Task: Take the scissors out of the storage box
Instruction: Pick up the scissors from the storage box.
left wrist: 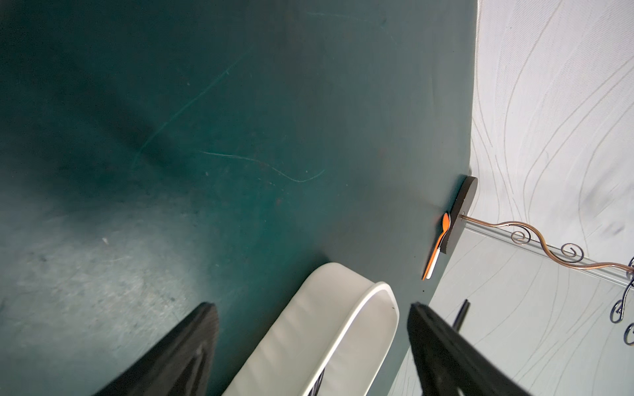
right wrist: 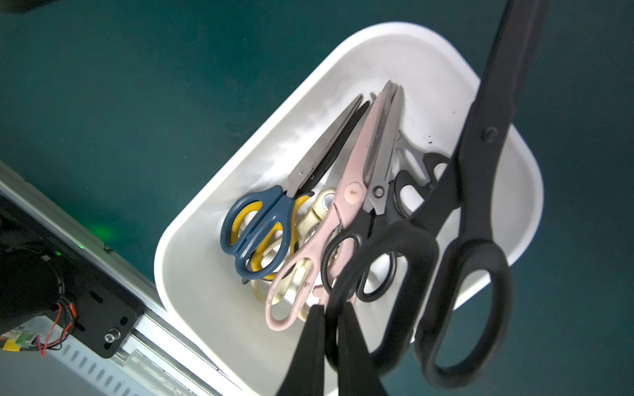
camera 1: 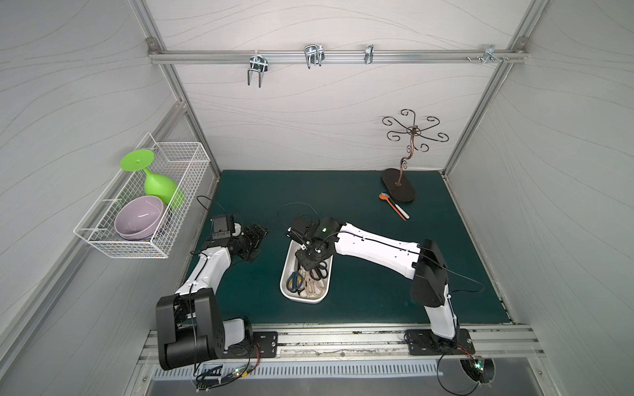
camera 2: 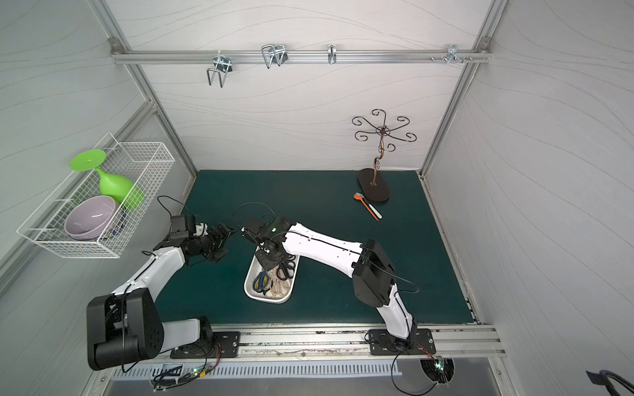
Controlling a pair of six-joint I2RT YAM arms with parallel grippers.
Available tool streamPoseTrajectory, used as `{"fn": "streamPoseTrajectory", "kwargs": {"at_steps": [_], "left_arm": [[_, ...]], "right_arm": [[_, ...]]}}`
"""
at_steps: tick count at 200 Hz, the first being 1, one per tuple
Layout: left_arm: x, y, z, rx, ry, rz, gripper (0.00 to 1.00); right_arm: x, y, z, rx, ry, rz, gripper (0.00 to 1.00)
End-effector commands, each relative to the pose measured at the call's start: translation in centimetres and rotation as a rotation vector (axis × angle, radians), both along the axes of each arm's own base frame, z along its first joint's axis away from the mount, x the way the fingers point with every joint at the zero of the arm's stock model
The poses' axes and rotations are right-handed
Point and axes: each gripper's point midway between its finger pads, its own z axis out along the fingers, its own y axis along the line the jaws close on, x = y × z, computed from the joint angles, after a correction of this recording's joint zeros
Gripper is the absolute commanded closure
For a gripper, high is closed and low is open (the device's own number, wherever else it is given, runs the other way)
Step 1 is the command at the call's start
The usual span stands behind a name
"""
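The white storage box lies mid-mat, holding several scissors: a blue-and-yellow pair, a long pink pair, a cream pair and a small black pair. My right gripper hangs over the box's far half, shut on one handle loop of a large black pair of scissors. That pair is lifted clear of the pile. My left gripper is open beside the box's far left end, and the box wall shows between its fingers without touching them.
Orange and white spoons lie at the back right next to a scrolled metal stand. A white wire basket on the left wall holds a green goblet and a purple bowl. Hooks hang from the back rail.
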Motion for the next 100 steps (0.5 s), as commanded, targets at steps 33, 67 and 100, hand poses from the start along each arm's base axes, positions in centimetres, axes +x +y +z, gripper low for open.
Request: {"fn": "streamPoseTrajectory", "kwargs": {"at_steps": [33, 67, 100], "left_arm": [[3.2, -1.5, 2.6, 0.032, -0.093, -0.067, 0.09], [2.7, -1.7, 2.0, 0.030, -0.080, -0.084, 0.09], [2.1, -1.9, 1.4, 0.024, -0.067, -0.092, 0.09]], "right_arm": [[7.6, -4.0, 1.7, -0.001, -0.054, -0.100, 1.00], [12.5, -6.4, 0.4, 0.006, -0.039, -0.177, 1.00], [16.4, -8.3, -1.6, -0.006, -0.021, -0.228, 1.00]]}}
